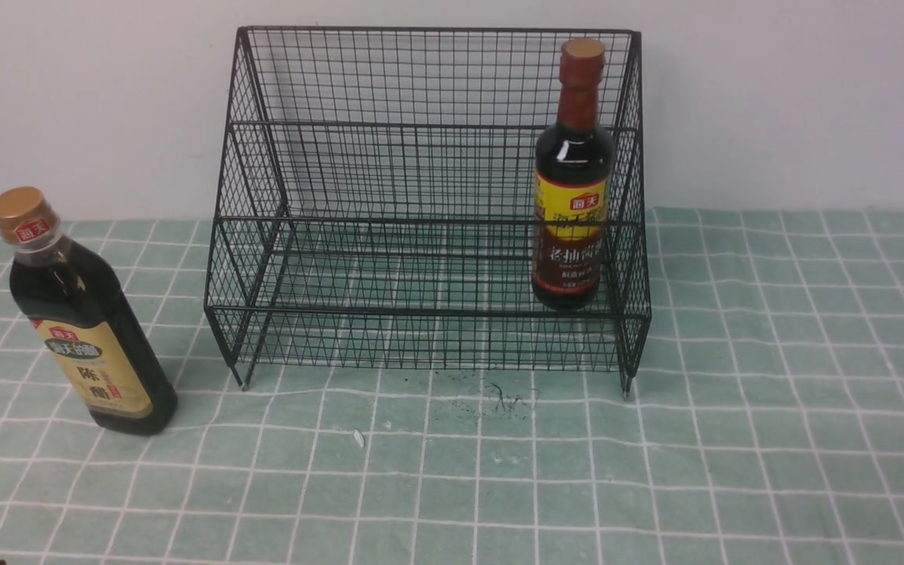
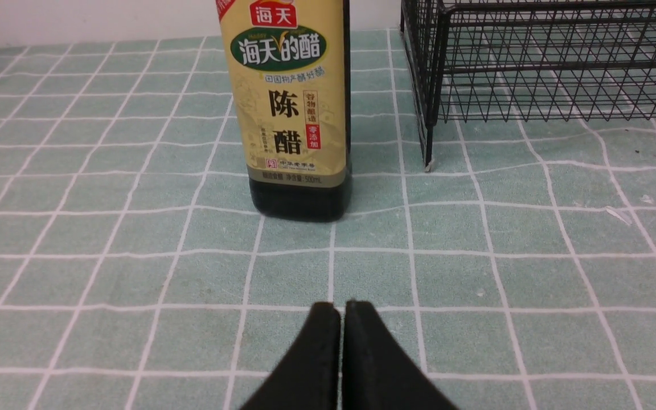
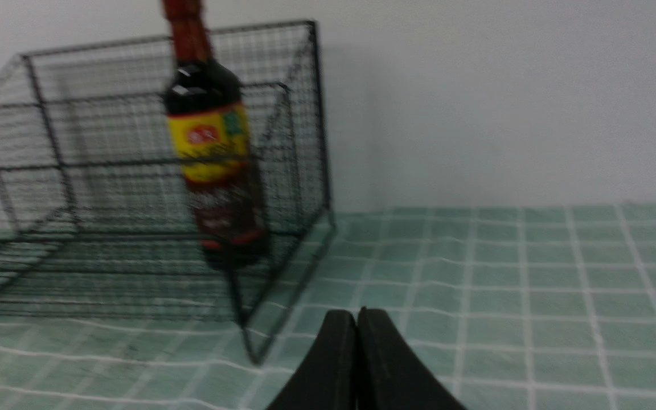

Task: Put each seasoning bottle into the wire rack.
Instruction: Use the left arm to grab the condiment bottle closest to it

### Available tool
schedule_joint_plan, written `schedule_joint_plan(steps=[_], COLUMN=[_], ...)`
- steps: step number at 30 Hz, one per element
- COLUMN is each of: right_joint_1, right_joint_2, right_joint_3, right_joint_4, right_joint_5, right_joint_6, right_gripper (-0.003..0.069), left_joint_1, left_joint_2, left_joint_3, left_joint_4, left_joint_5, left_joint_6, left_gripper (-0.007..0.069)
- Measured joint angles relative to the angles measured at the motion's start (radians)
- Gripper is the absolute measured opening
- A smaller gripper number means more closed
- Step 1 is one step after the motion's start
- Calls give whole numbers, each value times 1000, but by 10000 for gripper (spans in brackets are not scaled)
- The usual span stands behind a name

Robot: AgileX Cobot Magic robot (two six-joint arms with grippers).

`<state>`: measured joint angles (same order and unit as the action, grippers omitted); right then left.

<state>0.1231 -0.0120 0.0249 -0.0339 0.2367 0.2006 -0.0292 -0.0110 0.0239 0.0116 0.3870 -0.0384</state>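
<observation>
The black wire rack [image 1: 428, 196] stands at the back of the table against the wall. A dark bottle with a brown-red cap and yellow-and-maroon label [image 1: 571, 204] stands upright inside the rack's lower tier at its right end, also seen in the right wrist view [image 3: 214, 165]. The gold-capped bottle with a beige label [image 1: 83, 322] stands on the cloth left of the rack, outside it. My left gripper [image 2: 342, 307] is shut and empty, a short way in front of that bottle [image 2: 294, 108]. My right gripper [image 3: 356, 313] is shut and empty, near the rack's right front leg [image 3: 248, 336].
A green cloth with white grid lines [image 1: 774, 392] covers the table. A white wall [image 1: 797, 102] rises right behind the rack. Dark specks [image 1: 499, 400] and a small white scrap [image 1: 358, 438] lie on the cloth before the rack. Neither arm shows in the front view.
</observation>
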Motion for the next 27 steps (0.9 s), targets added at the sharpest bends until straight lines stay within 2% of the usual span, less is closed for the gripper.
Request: schedule_joint_plan(steps=[2, 6, 27], right_joint_1=[-64, -117, -124], right_joint_2=[0, 0, 0], right_joint_3=[2, 1, -1], right_joint_4=[-21, -61, -55], right_joint_5=[38, 126, 133], right_joint_6=[-3, -18, -30], right_gripper=[-14, -14, -14], left_joint_1=[0, 0, 0], left_joint_2=[0, 0, 0], left_joint_3=[0, 0, 0], left_joint_4=[0, 0, 0], left_joint_5=[0, 0, 0], left_joint_6=[0, 0, -1], left_gripper=[-10, -10, -10])
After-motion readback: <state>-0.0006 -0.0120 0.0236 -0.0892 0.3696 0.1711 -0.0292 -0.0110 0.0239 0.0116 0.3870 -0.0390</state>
